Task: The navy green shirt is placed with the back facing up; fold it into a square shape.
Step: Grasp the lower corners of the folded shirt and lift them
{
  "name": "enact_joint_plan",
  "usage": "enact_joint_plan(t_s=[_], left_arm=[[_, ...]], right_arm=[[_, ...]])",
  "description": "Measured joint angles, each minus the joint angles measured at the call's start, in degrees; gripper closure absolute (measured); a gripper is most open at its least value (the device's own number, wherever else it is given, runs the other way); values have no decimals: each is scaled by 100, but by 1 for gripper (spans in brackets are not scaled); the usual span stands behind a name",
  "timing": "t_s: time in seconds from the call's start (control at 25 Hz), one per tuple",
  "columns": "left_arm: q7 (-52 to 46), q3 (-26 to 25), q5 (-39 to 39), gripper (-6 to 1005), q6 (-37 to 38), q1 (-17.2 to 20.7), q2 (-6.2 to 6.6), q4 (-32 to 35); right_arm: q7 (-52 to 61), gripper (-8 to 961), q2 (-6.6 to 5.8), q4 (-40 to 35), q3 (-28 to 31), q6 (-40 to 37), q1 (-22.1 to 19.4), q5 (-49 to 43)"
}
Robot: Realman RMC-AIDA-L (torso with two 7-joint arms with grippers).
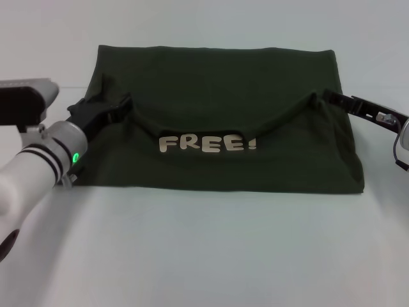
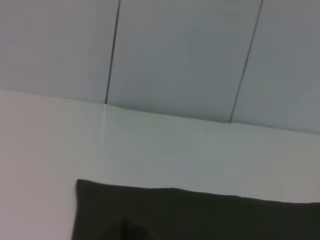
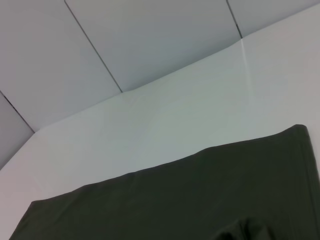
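Note:
The navy green shirt (image 1: pixel 217 70) lies on the white table as a wide dark rectangle. Its near layer is turned over, so the cream "FREE!" lettering (image 1: pixel 208 142) faces up. The turned edge sags in a curve between two raised corners. My left gripper (image 1: pixel 120 104) is part open at the left corner and my right gripper (image 1: pixel 321 97) fully open at the right one. Both wrist views show only the far part of the shirt (image 2: pixel 200 215) (image 3: pixel 175 200) and no fingers.
The white table (image 1: pixel 204 243) stretches bare in front of the shirt and behind it up to a grey panelled wall (image 2: pixel 175 50). My left forearm (image 1: pixel 38 166) crosses the near left corner of the head view.

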Motion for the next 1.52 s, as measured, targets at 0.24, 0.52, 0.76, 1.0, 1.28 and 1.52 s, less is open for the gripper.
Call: enact_joint_plan(t_s=[0.24, 0.52, 0.76, 1.0, 1.28, 1.52], left_arm=[[-427, -57, -199, 323, 596, 313, 32, 90], [-3272, 693, -35, 324, 752, 1040, 280, 665], [-5388, 2661, 181, 323, 1515, 1575, 975, 776], [-7099, 2874, 2206, 323, 1981, 1489, 1203, 1526], [-7905, 2829, 3360, 323, 2074, 1386, 1268, 1945], [-7952, 2802, 3535, 324, 2002, 1385, 1266, 1910]], right_arm=[[-6, 39, -4, 5, 0, -89, -20, -1], [18, 47, -117, -229, -9, -1353, -452, -51], [6, 52, -210, -281, -31, -2139, -852, -77], [-7, 53, -222, -309, -305, -2302, -1037, -84], [-8, 53, -200, -310, -452, -2320, -1087, -84], [-9, 53, -194, -310, -453, -2325, -1107, -83]])
